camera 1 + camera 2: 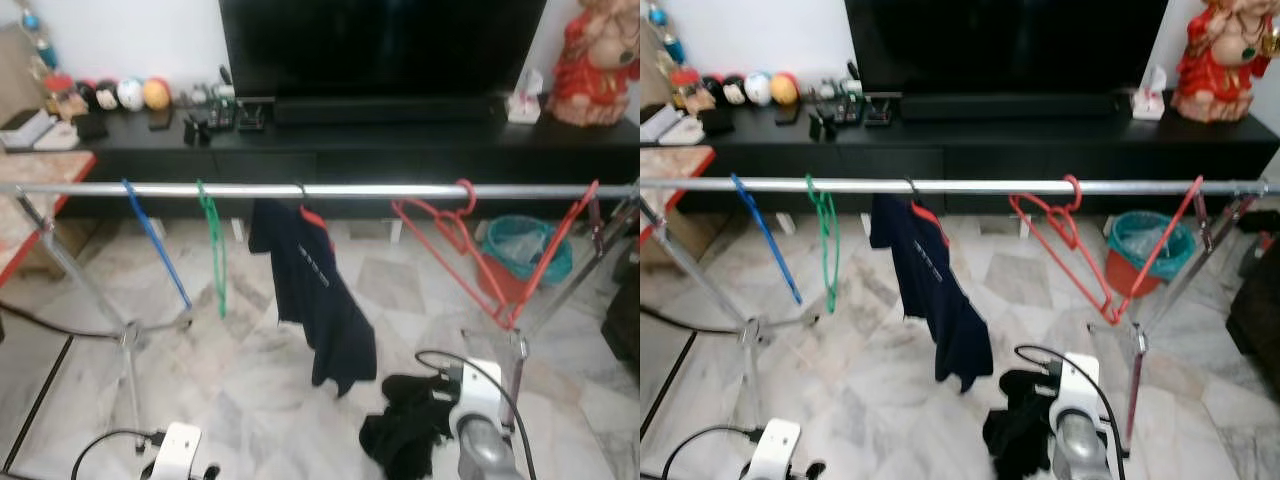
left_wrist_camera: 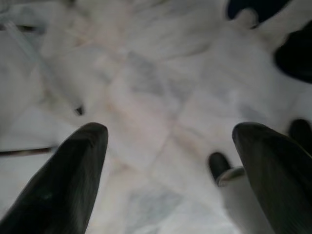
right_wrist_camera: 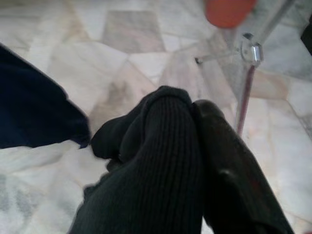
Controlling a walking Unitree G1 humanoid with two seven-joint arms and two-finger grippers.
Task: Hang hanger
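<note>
A silver rail (image 1: 380,189) crosses the view at chest height. On it hang a blue hanger (image 1: 155,240), a green hanger (image 1: 213,250), a navy shirt (image 1: 315,300) on a red hanger, and a bare red hanger (image 1: 440,228); a further red hanger (image 1: 555,250) slants at the right end. Low on the right, my right gripper (image 3: 195,146) is shut on a black ribbed cloth (image 1: 405,430), which drapes over one finger and hangs above the floor. My left gripper (image 2: 170,136) is open over bare marble, holding nothing.
The rack's slanted legs (image 1: 130,335) stand on the marble floor at both ends. Behind are a black TV bench (image 1: 400,150), a television, coloured balls (image 1: 130,94) and a red statue (image 1: 600,60). A teal basket (image 1: 525,245) sits under the right end.
</note>
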